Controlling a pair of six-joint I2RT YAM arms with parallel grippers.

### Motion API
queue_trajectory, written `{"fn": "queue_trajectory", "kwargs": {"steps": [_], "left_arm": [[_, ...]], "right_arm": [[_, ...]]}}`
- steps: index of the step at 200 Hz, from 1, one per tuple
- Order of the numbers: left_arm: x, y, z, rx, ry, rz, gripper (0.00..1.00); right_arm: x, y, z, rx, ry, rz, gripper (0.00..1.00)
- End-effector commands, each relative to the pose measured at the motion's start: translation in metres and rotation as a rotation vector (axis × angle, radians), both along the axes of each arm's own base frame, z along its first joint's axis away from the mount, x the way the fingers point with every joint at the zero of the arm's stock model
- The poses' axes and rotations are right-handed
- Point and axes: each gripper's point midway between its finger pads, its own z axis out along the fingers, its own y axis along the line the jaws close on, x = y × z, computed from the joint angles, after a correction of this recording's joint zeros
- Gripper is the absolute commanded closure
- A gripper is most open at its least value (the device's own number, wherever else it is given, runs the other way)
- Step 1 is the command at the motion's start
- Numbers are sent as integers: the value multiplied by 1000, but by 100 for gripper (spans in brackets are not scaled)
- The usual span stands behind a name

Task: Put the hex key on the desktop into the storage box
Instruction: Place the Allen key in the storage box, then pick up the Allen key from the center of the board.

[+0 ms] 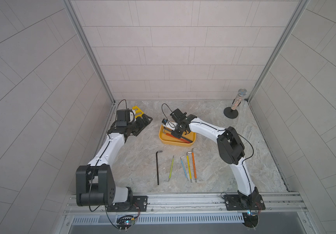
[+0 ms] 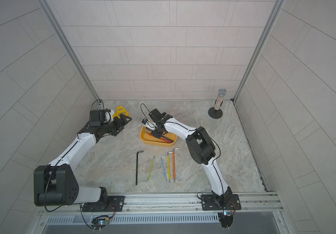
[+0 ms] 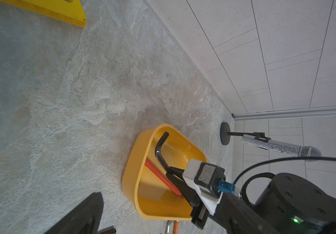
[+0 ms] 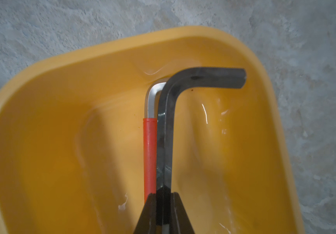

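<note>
So the right gripper (image 4: 164,195) is pinching a black key (image 4: 167,131) inside the box (image 4: 61,60), beside a red key (image 4: 150,152); left gripper (image 1: 144,126) is spread.

Seven L-shaped metal hex keys (image 1: 189,168): a thick black hex key (image 4: 166,131) and a red-sleeved key (image 4: 150,158) at the right gripper (image 4: 164,194), in one shallow yellow-orange plastic storage box (image 4: 41,121); five on the grey marbled desktop (image 1: 132,162) nearer that arm's base. One yellow triangular bracket (image 1: 136,110), one glittery microphone (image 1: 242,92).

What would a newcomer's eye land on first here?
The yellow-orange storage box in the middle of the desktop, with the right gripper shut on a dark hex key inside it, beside a red-sleeved key. In front of it lie a black key, green key, blue key, yellow key and orange key in a row. A glittery microphone stands in the far corner.
</note>
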Motion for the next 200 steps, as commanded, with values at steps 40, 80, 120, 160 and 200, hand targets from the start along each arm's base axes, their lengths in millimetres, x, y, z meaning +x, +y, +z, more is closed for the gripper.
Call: {"fn": "queue_trajectory", "kwargs": {"steps": [40, 80, 120, 160, 200], "left_arm": [[-4, 2, 5, 19, -27, -8, 2], [-6, 2, 5, 28, -25, -10, 2], [-10, 1, 3, 48, -24, -18, 2], [-12, -7, 1, 77, -19, -43, 2], [-18, -12, 4, 145, -36, -65, 2]], "right_arm": [[5, -7, -2, -10, 10, -79, 69], [6, -9, 24, 28, -15, -117, 61], [-1, -16, 73, 110, -60, -180, 59], [-19, -26, 120, 236, -104, -240, 57], [-44, -45, 151, 331, -122, -304, 58]]}}
